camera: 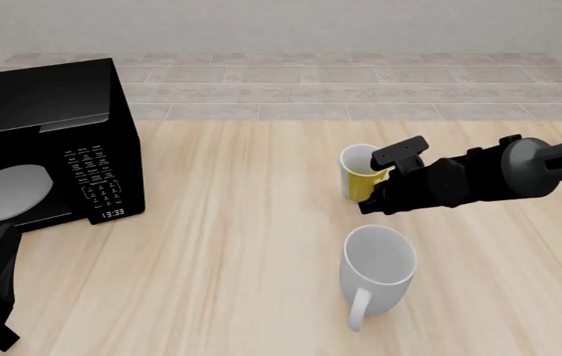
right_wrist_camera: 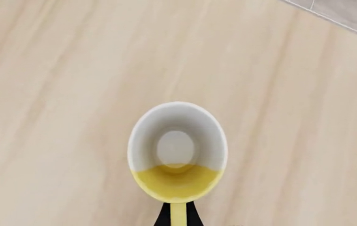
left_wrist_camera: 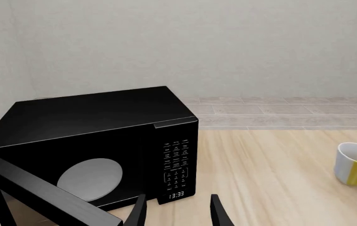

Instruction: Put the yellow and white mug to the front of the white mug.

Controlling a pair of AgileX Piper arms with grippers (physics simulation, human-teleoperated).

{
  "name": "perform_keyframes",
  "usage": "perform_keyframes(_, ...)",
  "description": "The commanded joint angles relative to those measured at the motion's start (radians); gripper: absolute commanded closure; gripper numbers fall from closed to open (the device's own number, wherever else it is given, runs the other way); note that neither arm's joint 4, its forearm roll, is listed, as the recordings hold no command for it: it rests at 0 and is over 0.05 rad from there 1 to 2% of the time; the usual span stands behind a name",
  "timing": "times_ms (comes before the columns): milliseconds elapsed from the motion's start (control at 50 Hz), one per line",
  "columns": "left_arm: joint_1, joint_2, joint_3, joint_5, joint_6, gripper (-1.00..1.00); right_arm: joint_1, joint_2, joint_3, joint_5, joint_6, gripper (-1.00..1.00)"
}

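We are pinching the small yellow and white ceramic mug's handle in the right tool (jaws closed on it); we should keep it upright while carrying.

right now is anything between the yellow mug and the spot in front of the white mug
Nothing visible. The right tool is at the yellow mug handle, and the bare table around the white mug shows no obstacle.
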Motion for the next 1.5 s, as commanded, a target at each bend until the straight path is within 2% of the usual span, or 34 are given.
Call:
perform_keyframes(20,0.0,0.0,0.0,0.0,0.0,-1.0,-0.011,0.052,-0.006,-0.017,0.008,1.0)
perform_keyframes(200,0.0,0.0,0.0,0.0,0.0,-1.0,-0.011,0.054,-0.005,-0.01,0.013,1.0)
perform_keyframes(220,0.0,0.0,0.0,0.0,0.0,-1.0,-0.014,0.051,-0.008,-0.006,0.01,-1.0)
perform_keyframes(820,0.0,-0.001,0.0,0.0,0.0,-1.0,-0.028,-0.138,-0.003,0.071,-0.029,-1.0)
perform_keyframes(1440,0.0,0.0,0.0,0.0,0.0,-1.0,0.01,-0.418,0.105,0.097,-0.017,-1.0)
perform_keyframes(1500,0.0,0.0,0.0,0.0,0.0,-1.0,0.028,-0.474,0.122,0.103,0.002,-1.0)
